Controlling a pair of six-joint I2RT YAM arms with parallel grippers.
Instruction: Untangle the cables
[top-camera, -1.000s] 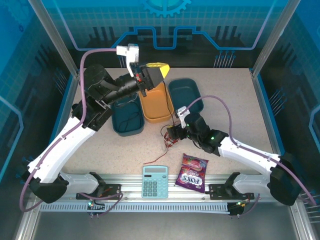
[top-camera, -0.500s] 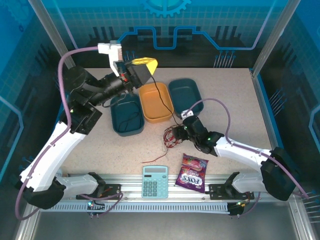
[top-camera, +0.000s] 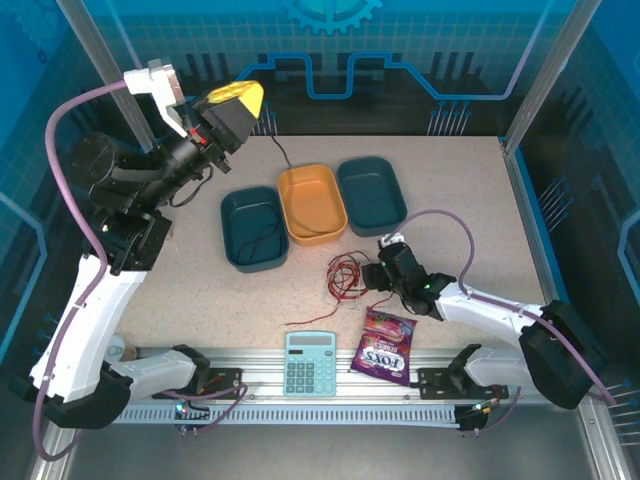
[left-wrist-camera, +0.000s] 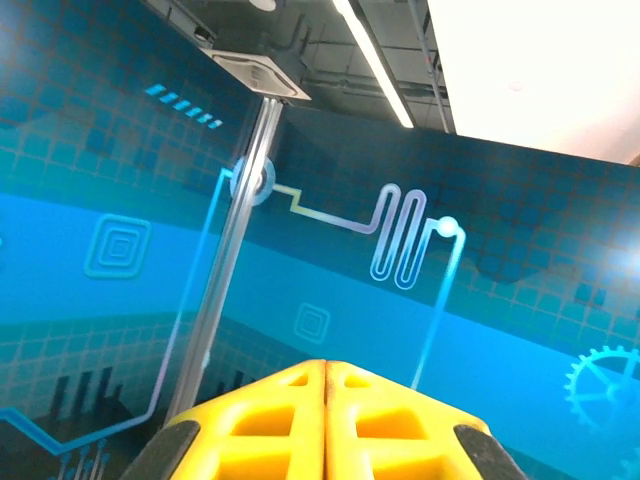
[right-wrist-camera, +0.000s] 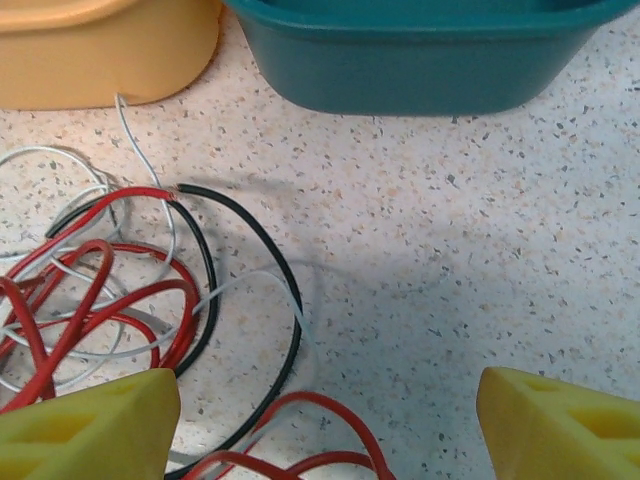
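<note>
Lying just left of the wide-open right tool (top-camera: 378, 277), the cable tangle (top-camera: 345, 275) rests on the tabletop (top-camera: 470, 220). The raised far-left left tool (top-camera: 240, 98) is pinched shut, apparently on the black cable (top-camera: 280, 152).

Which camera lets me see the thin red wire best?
The right wrist view: the thin red wire lies close up, loops crossing the black wire and white wire. The top external view shows a small red tangle. The left wrist view faces the blue wall.
</note>
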